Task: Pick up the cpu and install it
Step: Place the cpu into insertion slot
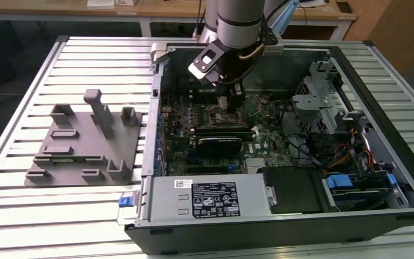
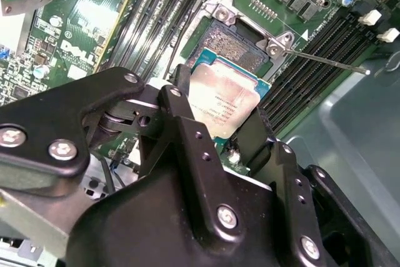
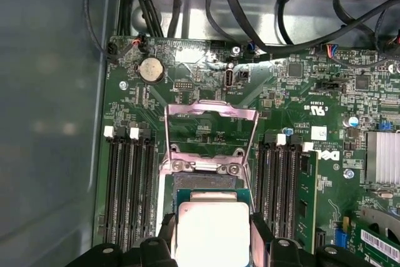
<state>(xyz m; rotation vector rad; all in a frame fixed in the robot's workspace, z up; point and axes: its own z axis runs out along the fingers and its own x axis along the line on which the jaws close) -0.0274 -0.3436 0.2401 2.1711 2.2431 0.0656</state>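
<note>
The cpu (image 2: pixel 226 99), a flat square chip with a silvery top, sits between my gripper's (image 2: pixel 222 109) two black fingers (image 2: pixel 182 87), which are shut on its opposite edges. In both wrist views it hangs just over the open motherboard socket (image 2: pixel 232 43), partly covering it. The same cpu (image 3: pixel 212 232) shows in the first wrist view, with the socket (image 3: pixel 205 183) beyond it and the metal load frame (image 3: pixel 211 130) flipped up. In the exterior view my gripper (image 1: pixel 230 101) reaches down into the open computer case (image 1: pixel 379 178), over the motherboard.
Rows of memory slots (image 3: pixel 131 176) flank the socket on both sides. Black cables (image 3: pixel 187 4) run along the case wall. A power supply (image 1: pixel 207 197) and drive cage (image 1: pixel 322 102) fill the case edges. A grey fixture block (image 1: pixel 84 140) stands on the slatted table at the exterior view's left.
</note>
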